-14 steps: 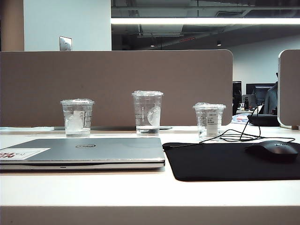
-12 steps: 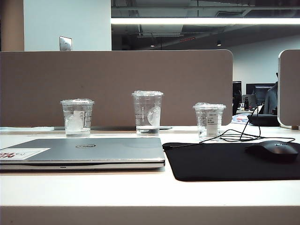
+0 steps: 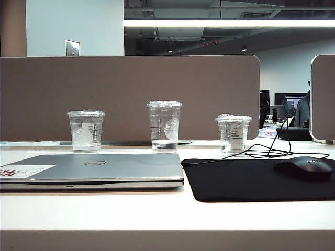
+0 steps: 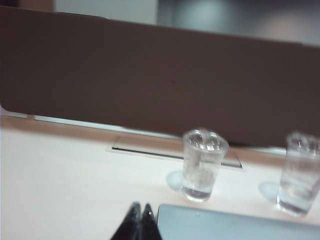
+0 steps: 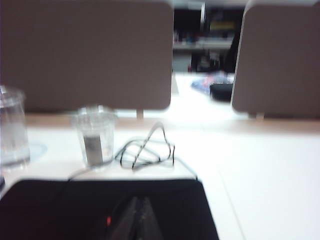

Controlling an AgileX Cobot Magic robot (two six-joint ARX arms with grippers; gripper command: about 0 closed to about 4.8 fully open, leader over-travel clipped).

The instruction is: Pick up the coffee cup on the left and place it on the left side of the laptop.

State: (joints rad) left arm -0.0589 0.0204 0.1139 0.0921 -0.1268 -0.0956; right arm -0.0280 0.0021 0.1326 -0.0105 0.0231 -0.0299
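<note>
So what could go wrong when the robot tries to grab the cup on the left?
Three clear cups look alike, so it might pick the tall middle cup instead of the coffee cup. That cup stands behind the closed laptop, so an arm reaching over could bump it. The cup seems to hold liquid; a hard squeeze might spill it. Both the left hand and right hand are shut, far from it.

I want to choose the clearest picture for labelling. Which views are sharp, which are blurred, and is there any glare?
Exterior view: sharp; the coffee cup and laptop have crisp edges, and a bright ceiling strip light glares at the top. Left wrist view: soft, the shut left gripper dark. Right wrist view: the most blurred, washed out behind the divider; shut right gripper.
</note>
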